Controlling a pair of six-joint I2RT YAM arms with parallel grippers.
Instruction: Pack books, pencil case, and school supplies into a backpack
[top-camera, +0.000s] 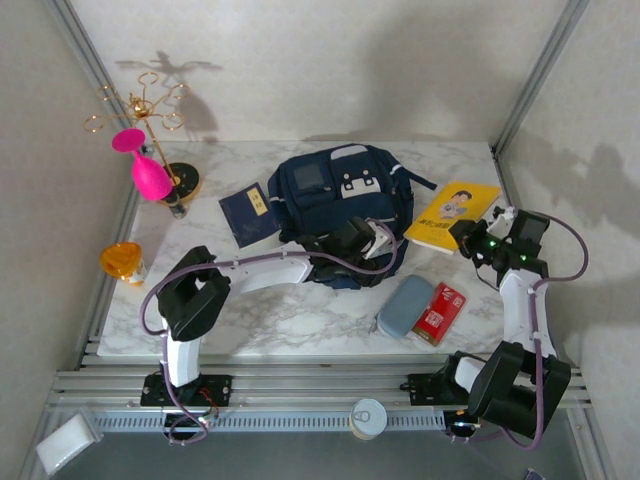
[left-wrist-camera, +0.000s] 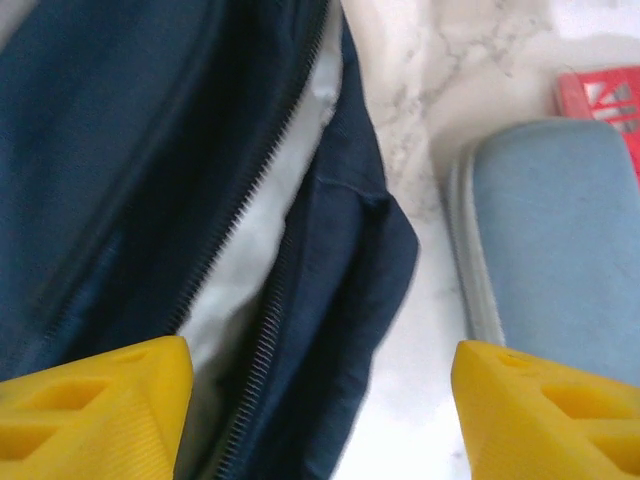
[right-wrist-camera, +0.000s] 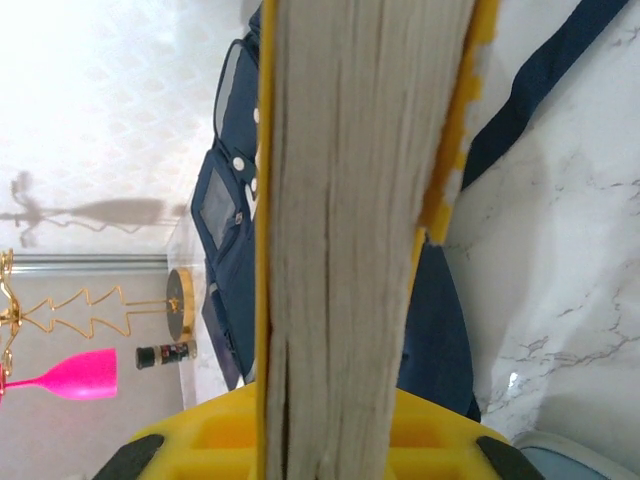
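The right hand (top-camera: 478, 238) is clamped on the near edge of the yellow book (top-camera: 452, 214); its wrist view shows the page block pinched between the yellow fingers (right-wrist-camera: 450, 150). The book lies to the right of the backpack (top-camera: 330, 195), so the step in hand looks like picking this book up for packing.

The left hand (top-camera: 372, 240) stands over the backpack's near edge, fingers spread wide and holding nothing. Below it the zipper mouth (left-wrist-camera: 250, 260) gapes, with pale lining inside. The gap looks narrow. The next move likely calls for the left hand to hold or widen that mouth while the right lifts the book, carries it leftward and slides it in edge-first.

The left arm itself reaches in from the left to the opening. Just beside the opening on the surface (top-camera: 300, 320) lie the grey-blue pencil case (top-camera: 404, 305) and the red pack (top-camera: 440, 312), touching each other. The navy book (top-camera: 248, 214) rests left of the backpack. An orange cup (top-camera: 122, 260) and a pink glass (top-camera: 148, 172) stand well apart.
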